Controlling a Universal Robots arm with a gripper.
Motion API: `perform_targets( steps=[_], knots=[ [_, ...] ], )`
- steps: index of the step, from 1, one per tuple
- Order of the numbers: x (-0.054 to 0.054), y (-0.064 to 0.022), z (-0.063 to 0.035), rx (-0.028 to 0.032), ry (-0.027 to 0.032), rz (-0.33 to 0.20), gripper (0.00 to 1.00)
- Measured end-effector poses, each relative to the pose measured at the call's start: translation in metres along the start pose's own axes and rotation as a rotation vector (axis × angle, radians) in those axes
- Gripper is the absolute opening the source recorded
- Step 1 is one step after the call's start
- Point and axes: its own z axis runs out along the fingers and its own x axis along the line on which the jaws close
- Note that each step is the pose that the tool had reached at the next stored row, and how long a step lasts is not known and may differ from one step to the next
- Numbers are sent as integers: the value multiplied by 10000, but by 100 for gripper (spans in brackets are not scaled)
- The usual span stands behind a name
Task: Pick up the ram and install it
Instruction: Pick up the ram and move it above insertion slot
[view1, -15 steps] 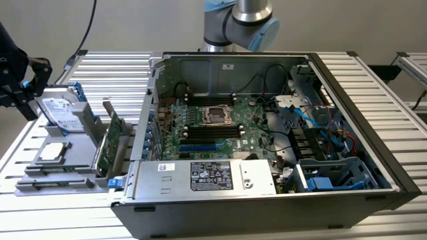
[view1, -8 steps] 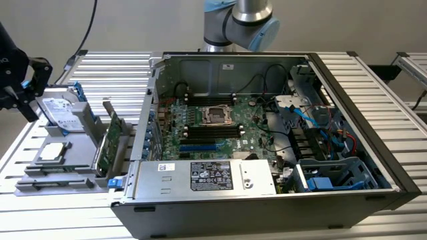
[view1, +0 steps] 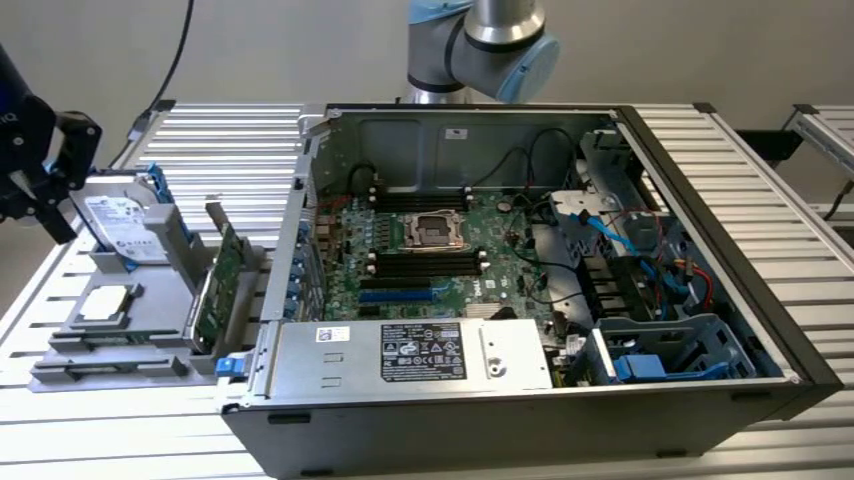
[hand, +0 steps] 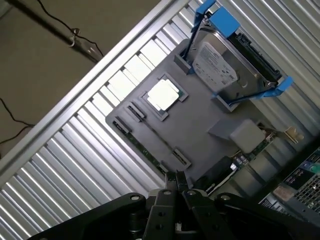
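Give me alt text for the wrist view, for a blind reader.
The black tool, jaws shut, hangs over a grey holder tray on a slatted metal table, its tips near one end of the long thin green ram stick lying along the tray's edge. The tray also holds a silver hard drive with blue rails and a square silver processor chip.

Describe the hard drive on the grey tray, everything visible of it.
The hard drive is a silver metal box with a white printed label on its face and blue plastic rails along two opposite sides. It stands on edge, leaning, held in brackets of the grey tray on the slatted table, at the exterior view's left of the computer case. Only the tray touches it.
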Motion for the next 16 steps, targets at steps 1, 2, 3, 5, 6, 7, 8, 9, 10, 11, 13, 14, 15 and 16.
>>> perform_targets(
  steps=[1, 2, 3, 5, 6, 7, 8, 9, 10, 11, 13, 14, 15, 16],
  knots=[
    [0, 0, -1, 4, 11, -178, 11],
    [0, 0, -1, 7, 21, -358, 11],
    [0, 0, -1, 11, 30, -542, 11],
    [0, 0, -1, 19, 48, -902, 11],
    [0, 0, -1, 23, 59, -1081, 11],
    [0, 0, -1, 27, 68, -1262, 11],
    [0, 0, -1, 31, 76, -1440, 11],
    [0, 0, -1, 35, 87, -1637, 11],
    [0, 0, -1, 38, 96, -1816, 11],
    [0, 0, 0, 43, 105, -1995, 11],
    [0, 0, 1, 51, 124, -2354, 11],
    [0, 0, 1, 55, 134, -2535, 11],
    [0, 0, 1, 59, 144, -2713, 11],
    [0, 0, 2, 64, 155, -2904, 11]
  ],
)
